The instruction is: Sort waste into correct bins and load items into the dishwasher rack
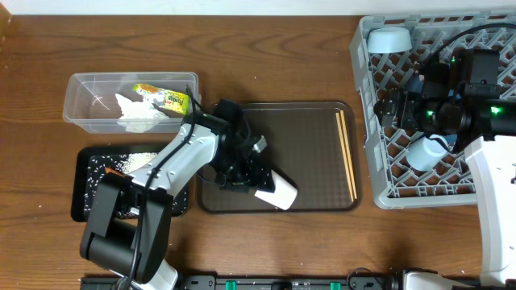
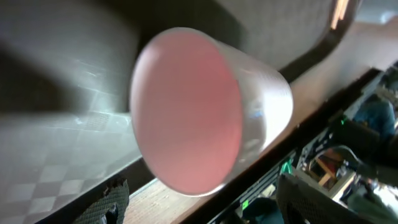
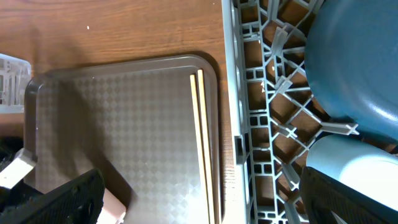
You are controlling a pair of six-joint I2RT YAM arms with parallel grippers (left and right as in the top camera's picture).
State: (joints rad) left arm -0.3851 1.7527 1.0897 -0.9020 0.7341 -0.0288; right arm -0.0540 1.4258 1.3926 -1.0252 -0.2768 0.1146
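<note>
A white cup (image 1: pixel 278 193) lies on its side at the front of the brown tray (image 1: pixel 310 133). My left gripper (image 1: pixel 251 184) reaches down to the cup's near end. In the left wrist view the cup (image 2: pixel 193 118) fills the frame, and the fingertips (image 2: pixel 112 202) stand wide with a gap to it on both sides. Thin chopsticks (image 1: pixel 347 153) lie along the tray's right side. My right gripper (image 1: pixel 391 109) hangs open over the grey rack (image 1: pixel 367 161). Its wrist view shows the dark-blue bowl (image 3: pixel 357 68) and the pale-blue cup (image 3: pixel 339 158) inside the rack (image 3: pixel 249 124).
The clear tub (image 1: pixel 81 105) at the back left holds white tissue (image 1: pixel 137 114) and a foil wrapper (image 1: pixel 165 98). In front of it, the black tray (image 1: pixel 85 189) carries rice grains (image 1: pixel 129 161). A light-blue bowl (image 1: pixel 389 38) sits upturned in the rack's far corner.
</note>
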